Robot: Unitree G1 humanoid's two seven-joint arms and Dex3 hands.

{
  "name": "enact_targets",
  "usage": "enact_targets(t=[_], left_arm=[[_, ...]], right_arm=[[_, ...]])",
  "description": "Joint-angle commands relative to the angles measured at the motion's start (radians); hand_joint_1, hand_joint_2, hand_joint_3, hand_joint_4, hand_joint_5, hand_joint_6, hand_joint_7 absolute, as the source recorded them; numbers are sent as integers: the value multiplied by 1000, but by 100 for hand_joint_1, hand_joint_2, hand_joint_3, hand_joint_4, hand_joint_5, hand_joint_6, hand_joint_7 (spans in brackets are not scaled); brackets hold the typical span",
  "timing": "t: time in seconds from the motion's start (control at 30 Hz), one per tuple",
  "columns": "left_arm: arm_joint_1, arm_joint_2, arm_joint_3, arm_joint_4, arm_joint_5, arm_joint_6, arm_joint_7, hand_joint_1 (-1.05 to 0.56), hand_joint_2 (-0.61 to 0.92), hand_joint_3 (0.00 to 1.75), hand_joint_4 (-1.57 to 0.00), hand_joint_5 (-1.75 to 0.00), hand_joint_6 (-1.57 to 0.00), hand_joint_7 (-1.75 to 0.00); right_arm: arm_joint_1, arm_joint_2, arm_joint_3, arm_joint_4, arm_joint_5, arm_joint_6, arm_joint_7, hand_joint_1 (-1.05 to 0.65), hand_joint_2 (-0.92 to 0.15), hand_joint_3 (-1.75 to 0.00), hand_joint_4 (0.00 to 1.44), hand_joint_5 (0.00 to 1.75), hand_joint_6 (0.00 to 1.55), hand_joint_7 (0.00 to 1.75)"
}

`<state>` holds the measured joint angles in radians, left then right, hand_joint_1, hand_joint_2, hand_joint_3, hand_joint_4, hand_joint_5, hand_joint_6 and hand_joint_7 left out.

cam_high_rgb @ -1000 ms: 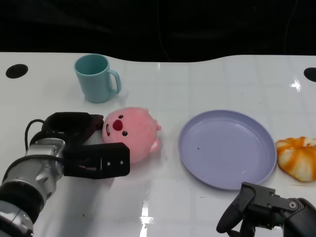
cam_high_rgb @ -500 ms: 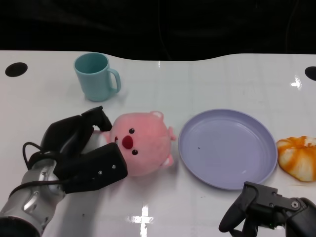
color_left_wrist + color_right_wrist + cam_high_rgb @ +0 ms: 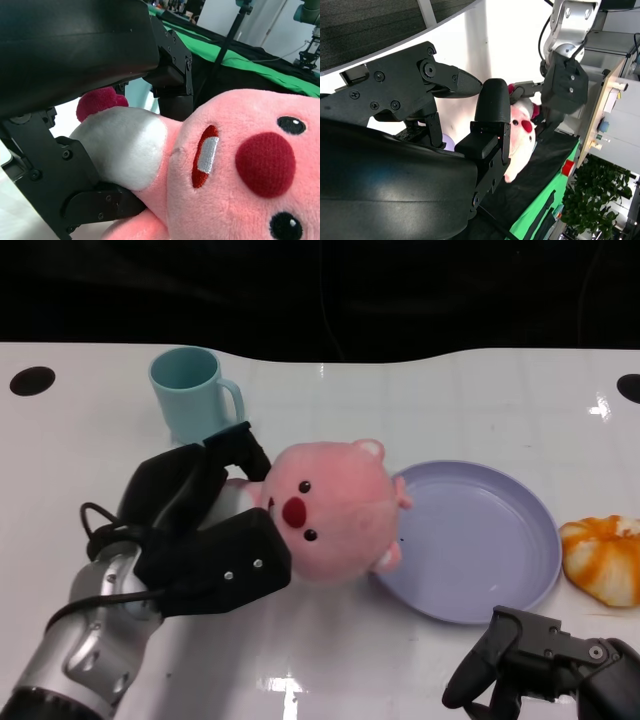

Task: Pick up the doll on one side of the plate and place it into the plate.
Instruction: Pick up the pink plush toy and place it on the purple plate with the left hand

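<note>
The left hand (image 3: 205, 530) holds the pink doll (image 3: 325, 510) at the left rim of the purple plate (image 3: 480, 550). The right hand (image 3: 545, 665) rests with fingers curled in, holding nothing. No writing is readable.

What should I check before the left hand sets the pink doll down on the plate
1. Doll held: ok, the left hand grips the pink doll.
2. Doll over the plate: not ok, it only overlaps the near rim.
3. Plate free: ok, nothing lies in it.
4. Right hand out of the way: ok, it is held up beside the plate, holding nothing.
5. Teal mug and orange toy clear of the path: ok.
</note>
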<state>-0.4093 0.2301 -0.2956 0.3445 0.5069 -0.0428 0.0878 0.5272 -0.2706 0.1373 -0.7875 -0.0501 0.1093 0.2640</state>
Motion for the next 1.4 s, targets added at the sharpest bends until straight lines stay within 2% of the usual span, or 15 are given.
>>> enact_targets(t=[0.03, 0.23, 0.63, 0.9, 1.0, 1.17, 1.2, 1.3, 1.33, 1.4], left_arm=[[-45, -20, -9, -27, 8, 17, -19, -17, 37, 136, -99, -175, -76, -175], [-115, -95, -51, -12, 29, 85, -53, -20, 35, 138, -98, -175, -75, -175], [-275, -215, -131, 162, 62, 176, -90, -23, 35, 135, -99, -175, -76, -175], [-376, -295, -171, 325, 73, 215, -97, -22, 46, 107, -93, -175, -69, -175], [-403, -317, -181, 382, 75, 216, -89, -23, 50, 97, -91, -175, -67, -168], [-442, -350, -177, 461, 67, 226, -91, -24, 55, 96, -89, -175, -62, -171], [-451, -357, -175, 477, 64, 227, -94, -24, 57, 92, -88, -175, -63, -163], [-470, -373, -160, 516, 42, 219, -100, -22, 57, 86, -87, -175, -65, -161], [-474, -377, -151, 525, 28, 210, -109, -23, 59, 75, -84, -175, -68, -132], [-479, -374, -144, 530, 0, 185, -151, -26, 66, 58, -75, -175, -73, -86]], right_arm=[[-3, -3, 1, 4, -3, 1, -1, -27, -75, -70, 65, 162, 58, 133], [-9, 3, 13, 12, -6, -3, -6, -27, -75, -70, 65, 162, 58, 133], [-6, 7, 30, 9, -12, -6, -13, -26, -75, -70, 65, 161, 58, 133], [-2, 9, 36, 4, -21, -2, -17, -26, -74, -71, 65, 161, 58, 132], [-1, 9, 37, 3, -23, -4, -18, -26, -74, -72, 66, 161, 58, 132], [1, 7, 34, 5, -25, -12, -17, -24, -73, -72, 66, 161, 59, 131], [1, 6, 34, 6, -26, -15, -17, -24, -73, -73, 66, 161, 59, 131], [1, 6, 33, 10, -24, -21, -15, -24, -73, -73, 66, 160, 59, 131], [1, 7, 33, 11, -22, -21, -15, -24, -73, -73, 66, 160, 59, 131], [2, 8, 32, 11, -20, -18, -14, -24, -73, -73, 66, 160, 59, 131]])
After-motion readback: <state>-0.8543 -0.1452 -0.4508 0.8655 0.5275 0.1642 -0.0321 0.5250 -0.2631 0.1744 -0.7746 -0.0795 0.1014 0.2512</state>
